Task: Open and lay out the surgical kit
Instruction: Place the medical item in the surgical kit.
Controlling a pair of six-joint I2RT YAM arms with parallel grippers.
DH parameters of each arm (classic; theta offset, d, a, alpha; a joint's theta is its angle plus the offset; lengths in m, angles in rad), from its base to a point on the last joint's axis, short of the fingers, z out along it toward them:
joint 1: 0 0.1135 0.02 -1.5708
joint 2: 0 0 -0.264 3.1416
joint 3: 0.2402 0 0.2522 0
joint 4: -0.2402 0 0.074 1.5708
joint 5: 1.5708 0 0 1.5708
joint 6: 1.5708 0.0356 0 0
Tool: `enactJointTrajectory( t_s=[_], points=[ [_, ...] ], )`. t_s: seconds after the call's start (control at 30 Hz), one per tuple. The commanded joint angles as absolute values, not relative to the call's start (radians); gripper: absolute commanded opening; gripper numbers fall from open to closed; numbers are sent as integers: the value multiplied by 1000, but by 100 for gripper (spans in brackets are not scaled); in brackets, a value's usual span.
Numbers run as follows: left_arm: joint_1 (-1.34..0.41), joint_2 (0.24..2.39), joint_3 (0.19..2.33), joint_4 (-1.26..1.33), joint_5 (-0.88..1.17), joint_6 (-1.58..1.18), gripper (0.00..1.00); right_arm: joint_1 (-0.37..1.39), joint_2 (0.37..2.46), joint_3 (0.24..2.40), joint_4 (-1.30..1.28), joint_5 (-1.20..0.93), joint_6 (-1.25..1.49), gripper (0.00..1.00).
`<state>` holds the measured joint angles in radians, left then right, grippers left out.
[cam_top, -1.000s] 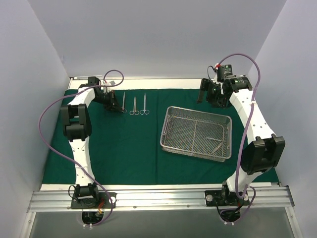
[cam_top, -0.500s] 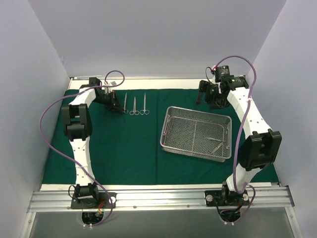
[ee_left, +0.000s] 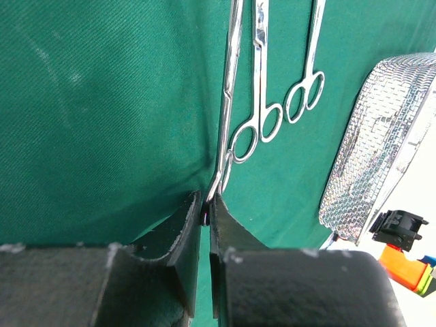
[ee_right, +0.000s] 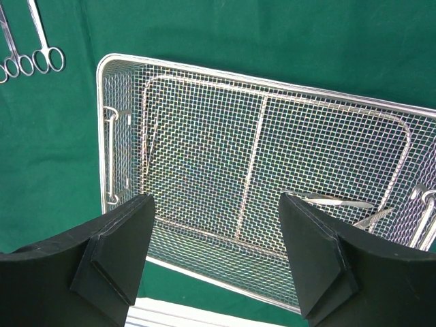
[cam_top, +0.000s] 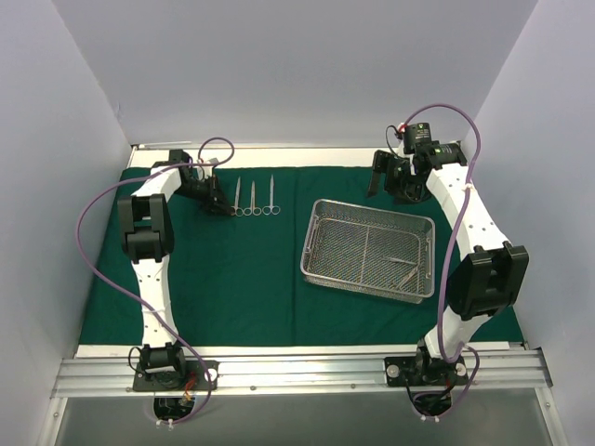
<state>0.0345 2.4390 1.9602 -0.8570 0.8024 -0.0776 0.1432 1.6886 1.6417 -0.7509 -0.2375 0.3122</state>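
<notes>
We see the drape [cam_top: 232, 279] lying open and flat over most of the bench [cam_top: 279, 156]; a pale strip of the bench shows along its far and near edges. The tray [cam_top: 339, 246] stands on the drape in the right half, a little turned, about midway between the far and the near edge. Inside it, near its right end, lie some thin steel pieces [ee_right: 338, 201], and we cannot tell their kind.

Three scissor-like instruments lie in a row on the drape close to the far edge, left of the middle, their rings pointing to the near edge. The two right ones [cam_top: 262, 198] lie flat, side by side, with their rings nearly touching. The left one [cam_top: 238, 197] is just beside them.

The left tool [cam_top: 221, 206] is low over the drape towards the far left corner. Its fingers [ee_left: 184, 231] are pressed almost together on the ring end of the left one, so it grips this instrument.

The right tool [cam_top: 389, 177] hangs above the drape near the far right corner, beyond the tray's far side. Its fingers [ee_right: 116, 252] stand wide apart, with nothing between them, and the right wrist view shows the tray below.
</notes>
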Motion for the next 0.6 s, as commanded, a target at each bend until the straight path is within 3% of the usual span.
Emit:
enactJointTrajectory(
  t_s=[0.0, 0.17, 0.57],
  points=[
    [46, 2457, 1979, -874, 776, -67, 15, 135, 1674, 1637, -749, -252, 302, 74],
    [48, 2461, 1990, -879, 761, -72, 16, 132, 1671, 1626, -746, -253, 299, 74],
    [60, 2407, 1922, -793, 716, -133, 36, 124, 1677, 1608, -735, -267, 281, 75]
  ],
)
